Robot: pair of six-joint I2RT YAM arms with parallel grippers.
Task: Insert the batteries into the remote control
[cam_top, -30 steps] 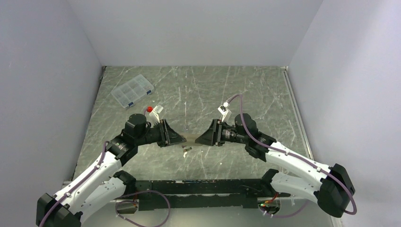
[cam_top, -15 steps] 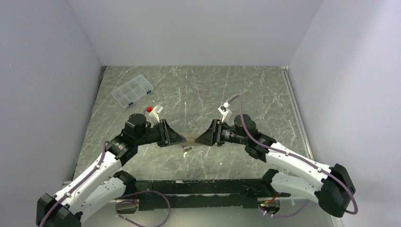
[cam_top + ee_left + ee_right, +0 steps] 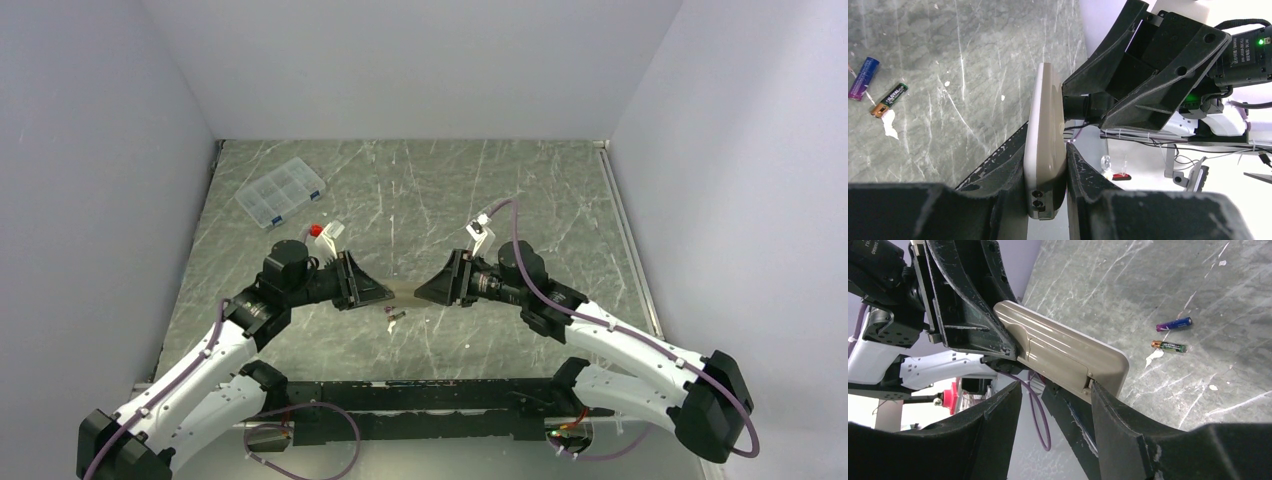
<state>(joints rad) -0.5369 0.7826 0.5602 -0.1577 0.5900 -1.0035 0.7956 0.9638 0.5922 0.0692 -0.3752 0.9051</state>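
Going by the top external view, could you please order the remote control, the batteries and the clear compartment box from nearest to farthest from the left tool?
1. remote control: held at the left tool.
2. batteries: on the table just below it.
3. clear compartment box: far corner, upper left.

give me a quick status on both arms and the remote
Left gripper shut on slim beige-backed remote control, held off the table. Right gripper part open, a fingertip against its back. Two small cylindrical batteries lie loose on the marble tabletop. Nothing in the way.

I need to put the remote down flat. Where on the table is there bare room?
Bare marble lies beyond the grippers, between the clear compartmented box and the right wall. It is crowded just in front of the held remote control, where the batteries lie.
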